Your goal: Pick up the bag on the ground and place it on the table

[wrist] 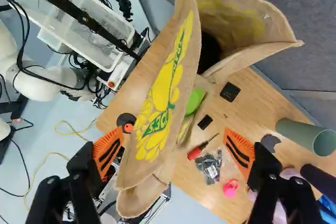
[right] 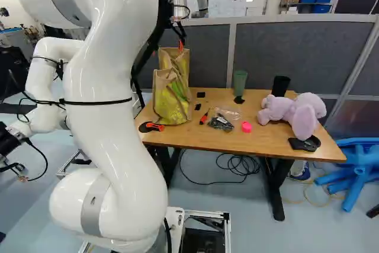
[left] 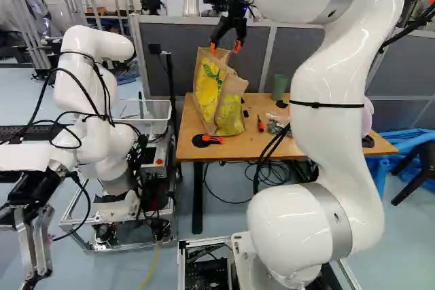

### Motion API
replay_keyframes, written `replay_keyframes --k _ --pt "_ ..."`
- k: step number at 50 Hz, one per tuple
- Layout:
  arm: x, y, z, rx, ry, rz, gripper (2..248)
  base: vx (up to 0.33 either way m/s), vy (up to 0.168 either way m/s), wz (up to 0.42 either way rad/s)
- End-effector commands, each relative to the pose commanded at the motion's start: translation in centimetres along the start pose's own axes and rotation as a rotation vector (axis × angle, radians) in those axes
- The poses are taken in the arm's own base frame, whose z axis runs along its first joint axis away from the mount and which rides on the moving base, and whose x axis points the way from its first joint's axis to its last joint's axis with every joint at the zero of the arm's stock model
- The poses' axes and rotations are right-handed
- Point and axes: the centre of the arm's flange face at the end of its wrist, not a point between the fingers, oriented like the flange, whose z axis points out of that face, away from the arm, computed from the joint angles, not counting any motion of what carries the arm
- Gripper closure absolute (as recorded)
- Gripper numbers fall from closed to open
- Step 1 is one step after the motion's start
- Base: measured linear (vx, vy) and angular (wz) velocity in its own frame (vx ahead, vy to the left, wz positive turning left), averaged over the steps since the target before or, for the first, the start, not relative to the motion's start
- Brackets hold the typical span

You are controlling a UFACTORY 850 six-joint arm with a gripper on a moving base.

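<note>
Tan jute printed in yellow, the open-topped bag (left: pixel 209 89) stands on the desk (right: pixel 260 141), left of centre in the right base view. In the upper middle of the left base view, the gripper (left: pixel 225 48) has its fingers spread wide at the bag's top. A green cup (right: pixel 240 81) and a lilac plush toy (right: pixel 304 115) sit farther right in the right base view.

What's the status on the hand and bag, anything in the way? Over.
Hand open, at the bag's top. Bag upright on table, not gripped. Black-and-orange tool, red screwdriver near its base.
</note>
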Motion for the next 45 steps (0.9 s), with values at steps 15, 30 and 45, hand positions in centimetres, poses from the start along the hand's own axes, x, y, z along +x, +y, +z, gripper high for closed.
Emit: replay_keyframes --k 15,30,45 --pt "-0.2 -0.4 -1.8 -0.017 0.026 -0.005 3 0.000 0.000 0.000" --pt "-0.2 -0.5 -2.0 -0.018 0.028 -0.005 3 0.000 0.000 0.000" --pt "-0.2 -0.5 -2.0 -0.018 0.028 -0.005 3 0.000 0.000 0.000"
